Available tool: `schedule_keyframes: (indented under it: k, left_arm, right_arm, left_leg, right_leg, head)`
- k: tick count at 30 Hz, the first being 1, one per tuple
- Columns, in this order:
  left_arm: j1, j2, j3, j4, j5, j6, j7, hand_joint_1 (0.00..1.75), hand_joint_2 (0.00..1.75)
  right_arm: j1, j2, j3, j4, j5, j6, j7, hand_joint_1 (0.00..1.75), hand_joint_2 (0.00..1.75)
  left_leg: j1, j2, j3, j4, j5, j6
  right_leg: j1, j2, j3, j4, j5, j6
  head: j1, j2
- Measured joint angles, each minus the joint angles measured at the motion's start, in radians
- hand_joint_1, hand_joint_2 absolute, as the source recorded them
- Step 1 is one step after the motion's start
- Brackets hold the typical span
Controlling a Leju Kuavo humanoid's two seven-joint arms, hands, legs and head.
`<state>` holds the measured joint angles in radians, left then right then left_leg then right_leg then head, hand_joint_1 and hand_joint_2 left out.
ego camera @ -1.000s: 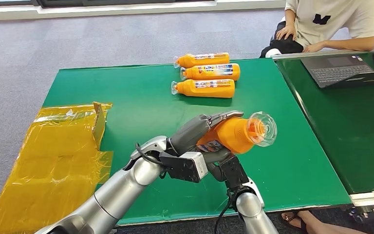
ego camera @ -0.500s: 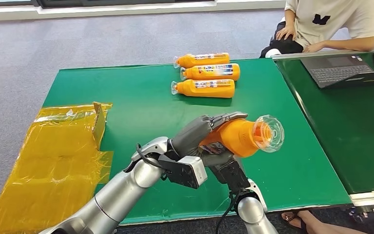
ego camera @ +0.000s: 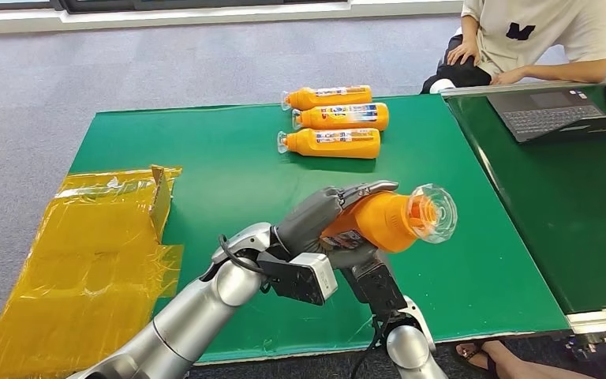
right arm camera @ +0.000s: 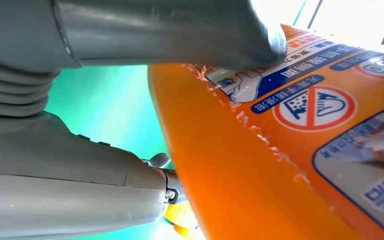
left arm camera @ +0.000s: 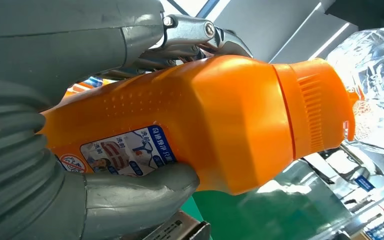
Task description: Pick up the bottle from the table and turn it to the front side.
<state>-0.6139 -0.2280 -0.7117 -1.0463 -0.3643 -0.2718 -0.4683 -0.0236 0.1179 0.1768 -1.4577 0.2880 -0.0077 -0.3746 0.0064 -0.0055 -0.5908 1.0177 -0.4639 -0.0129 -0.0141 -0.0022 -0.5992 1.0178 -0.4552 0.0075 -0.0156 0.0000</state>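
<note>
An orange bottle (ego camera: pixel 385 223) with a clear cap (ego camera: pixel 435 213) is held in the air above the green table's (ego camera: pixel 229 166) near edge, lying sideways with the cap pointing right. My left hand (ego camera: pixel 325 218) grips its body from the left, fingers over the top and thumb beneath. In the left wrist view the bottle (left arm camera: pixel 205 125) shows a small blue-and-white label by the thumb (left arm camera: pixel 130 192). My right hand (ego camera: pixel 369 276) comes up from below and clasps the bottle's lower end. The right wrist view has the bottle (right arm camera: pixel 290 165), label facing the camera, between thumb and fingers.
Three more orange bottles (ego camera: pixel 336 118) lie side by side at the table's far middle. Yellow plastic sheeting (ego camera: pixel 87 253) with a cardboard flap covers the left end. A laptop (ego camera: pixel 560 114) sits on the neighbouring table, a person (ego camera: pixel 536 35) seated behind it. A sandalled foot (ego camera: pixel 481 357) is by the near right corner.
The bottle's cap end has swung a little to the right in both hands. The grips look unchanged.
</note>
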Motion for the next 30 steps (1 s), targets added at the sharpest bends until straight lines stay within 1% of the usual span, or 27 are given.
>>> schedule_keyframes:
  k: [7, 11, 15, 21, 27, 30]
  left_arm:
    - [0.018, 0.016, 0.026, 0.001, -0.009, 0.013, 0.011, 1.75, 1.75]
    - [0.038, 0.028, 0.041, -0.002, -0.021, 0.015, 0.020, 1.75, 1.75]
    - [0.057, 0.039, 0.053, -0.004, -0.031, 0.030, 0.026, 1.75, 1.75]
    - [0.080, 0.061, 0.081, -0.006, -0.066, 0.081, 0.041, 1.75, 1.75]
    - [0.093, 0.084, 0.102, -0.015, -0.132, 0.150, 0.062, 1.75, 1.75]
    - [0.094, 0.095, 0.113, -0.020, -0.150, 0.163, 0.066, 1.75, 1.75]
  right_arm:
    - [0.047, -0.001, -0.021, -0.060, 0.004, 0.017, 0.052, 0.00, 0.00]
    - [0.086, -0.005, -0.037, -0.094, 0.038, 0.047, 0.104, 0.00, 0.00]
    - [0.121, -0.019, -0.040, -0.111, 0.089, 0.084, 0.167, 0.00, 1.75]
    - [0.167, -0.073, -0.040, -0.125, 0.118, 0.110, 0.204, 0.00, 1.75]
    - [0.196, -0.136, -0.040, -0.126, 0.095, 0.106, 0.224, 0.00, 1.75]
    - [0.206, -0.159, -0.040, -0.125, 0.085, 0.099, 0.224, 0.00, 1.75]
  left_leg:
    - [0.000, 0.000, 0.000, 0.000, 0.000, 0.000]
    - [0.000, 0.000, 0.000, 0.000, 0.000, 0.000]
    - [0.000, 0.000, 0.000, 0.000, 0.000, 0.000]
    - [0.000, 0.000, 0.000, 0.000, 0.000, 0.000]
    - [0.000, 0.000, 0.000, 0.000, 0.000, 0.000]
    - [0.000, 0.000, 0.000, 0.000, 0.000, 0.000]
  right_leg:
    - [0.000, 0.000, 0.000, 0.000, 0.000, 0.000]
    - [0.000, 0.000, -0.001, 0.000, 0.000, 0.000]
    - [0.000, 0.001, -0.001, 0.000, 0.000, 0.000]
    - [0.000, 0.001, -0.001, 0.000, 0.000, 0.000]
    - [0.000, 0.001, -0.001, 0.000, 0.000, 0.000]
    - [0.000, 0.001, -0.001, 0.000, 0.000, 0.000]
  head:
    - [0.000, 0.000]
    - [0.000, 0.000]
    - [0.000, 0.000]
    - [0.000, 0.000]
    - [0.000, 0.000]
    - [0.000, 0.000]
